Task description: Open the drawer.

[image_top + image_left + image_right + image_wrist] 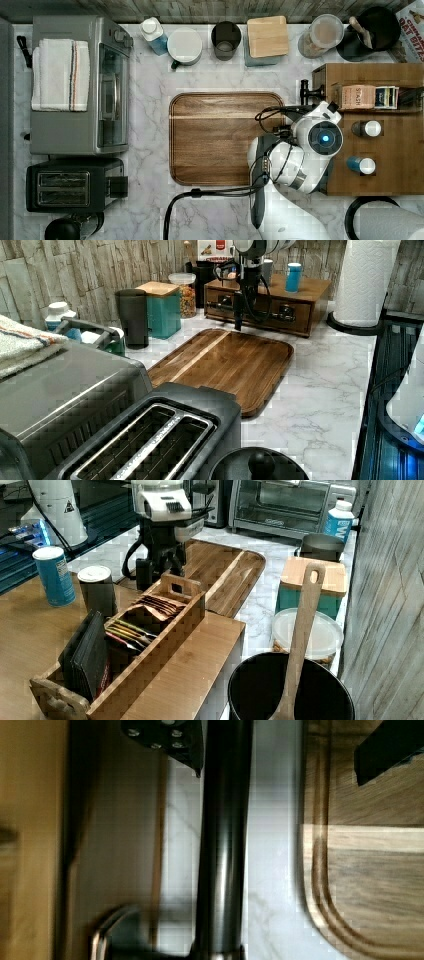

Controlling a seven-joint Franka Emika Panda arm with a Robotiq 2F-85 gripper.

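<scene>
- While the marble worktop (150,210) carries everything in sight, the piece that matters is the low wooden cabinet (310,290) against the stone wall at the left view's upper right, with two small canisters on its top.
- Next in size comes the cutting board (220,137), lying flat in the middle of the worktop, its near edge just beside the cabinet front.
- Set into that cabinet front is the drawer (300,315), which looks shut or nearly so (its face sits about flush with the cabinet in the left view).
- Across the drawer front runs the black bar handle (222,845) on its posts; the wrist view looks straight down on it, with marble showing between bar and drawer face.
- Smallest is the claw (280,745), spread open, one finger (170,740) on the drawer side of the bar and the other (390,747) out over the cutting board, so the bar lies between them ungripped.
- Handling, as a judgement: the bar is rigid metal and likely slick, so it should be taken mid-span between the posts, fingers closing squarely across it. The wooden drawer is stiff and should slide on a straight pull outward toward the cutting board; an off-centre or angled pull could make it bind, or drag the light cabinet along.
</scene>
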